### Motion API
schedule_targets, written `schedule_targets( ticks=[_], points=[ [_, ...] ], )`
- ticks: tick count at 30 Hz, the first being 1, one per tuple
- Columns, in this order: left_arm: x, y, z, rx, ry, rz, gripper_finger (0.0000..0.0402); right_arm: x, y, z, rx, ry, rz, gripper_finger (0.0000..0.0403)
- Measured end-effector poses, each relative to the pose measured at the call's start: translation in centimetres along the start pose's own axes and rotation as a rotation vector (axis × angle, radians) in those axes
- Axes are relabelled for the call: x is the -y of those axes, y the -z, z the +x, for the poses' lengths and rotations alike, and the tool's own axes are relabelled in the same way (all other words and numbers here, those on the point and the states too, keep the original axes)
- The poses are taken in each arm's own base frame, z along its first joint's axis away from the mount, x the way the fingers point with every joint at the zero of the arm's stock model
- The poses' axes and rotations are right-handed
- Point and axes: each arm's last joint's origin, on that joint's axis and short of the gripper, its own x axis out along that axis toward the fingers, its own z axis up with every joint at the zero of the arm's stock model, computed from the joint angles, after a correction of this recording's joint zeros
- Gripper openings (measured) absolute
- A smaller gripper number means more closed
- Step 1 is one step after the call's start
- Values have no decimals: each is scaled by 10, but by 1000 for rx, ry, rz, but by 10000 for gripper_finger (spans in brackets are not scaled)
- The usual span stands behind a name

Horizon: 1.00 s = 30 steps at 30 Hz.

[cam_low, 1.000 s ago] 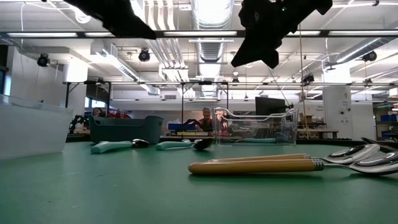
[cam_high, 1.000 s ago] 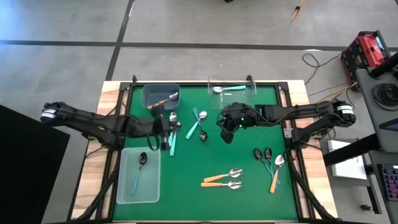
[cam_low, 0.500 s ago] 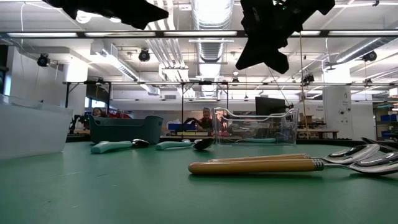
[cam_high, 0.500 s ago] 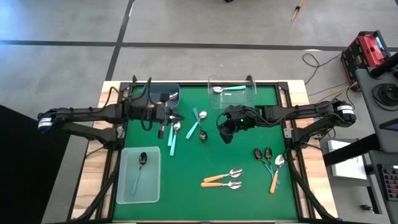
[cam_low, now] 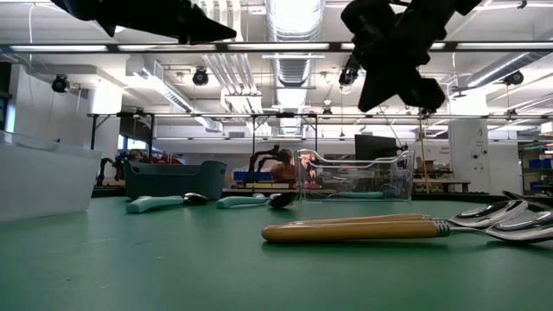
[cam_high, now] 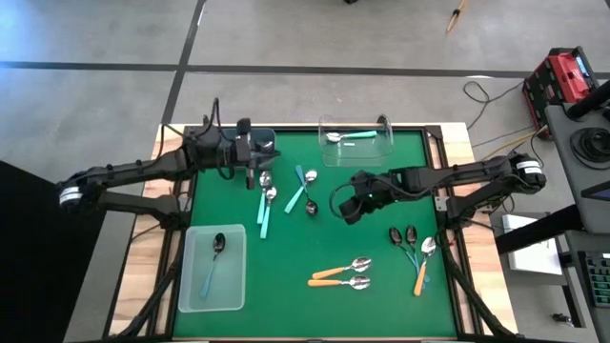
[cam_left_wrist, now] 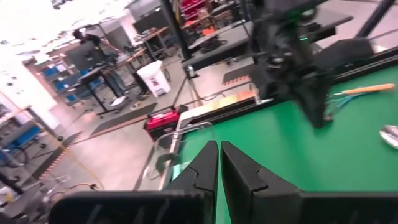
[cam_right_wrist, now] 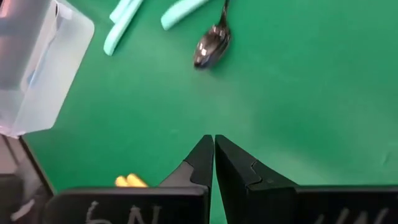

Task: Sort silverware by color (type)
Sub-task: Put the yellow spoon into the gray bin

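My left gripper (cam_high: 259, 152) hovers shut over the grey bin (cam_high: 270, 135) at the table's far left, fingers pointing right (cam_left_wrist: 219, 144), holding nothing. My right gripper (cam_high: 351, 210) hangs shut and empty above the mat's middle (cam_right_wrist: 214, 138). Two teal-handled spoons (cam_high: 264, 211) lie flat near the bin. Right of them lie a teal-handled spoon (cam_high: 295, 198) and a dark-bowled one (cam_high: 311, 205). Two orange-handled spoons (cam_high: 338, 276) lie toward the near edge. Two dark-bowled spoons (cam_high: 402, 236) and an orange-handled one (cam_high: 421, 272) lie at the right.
A clear container (cam_high: 324, 152) at the far edge holds a teal-handled spoon (cam_high: 348, 136). A clear bin (cam_high: 191, 286) at the near left holds a dark-bowled, light-blue-handled spoon (cam_high: 215, 250). Green mat lies bare between the right gripper and the orange spoons.
My left gripper has moved from above the teal spoons toward the far edge, stopping over the grey bin, and has turned toward the table's right. My right gripper has drifted a little toward the near edge and the right. No spoon has moved.
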Motion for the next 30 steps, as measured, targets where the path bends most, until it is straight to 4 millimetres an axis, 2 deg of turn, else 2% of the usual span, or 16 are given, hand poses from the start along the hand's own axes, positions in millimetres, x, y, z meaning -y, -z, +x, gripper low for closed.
schedule_targets(
  ticks=[7,15,30],
  points=[
    [-5,1,-1,3,-25,82,1,-12,20,0,-48,-24,106,9],
    [-5,0,-1,6,-28,151,1,-21,44,-2,-140,-26,148,9],
    [-6,1,-1,-18,-64,177,1,1,96,-13,-403,349,374,9]
  ],
)
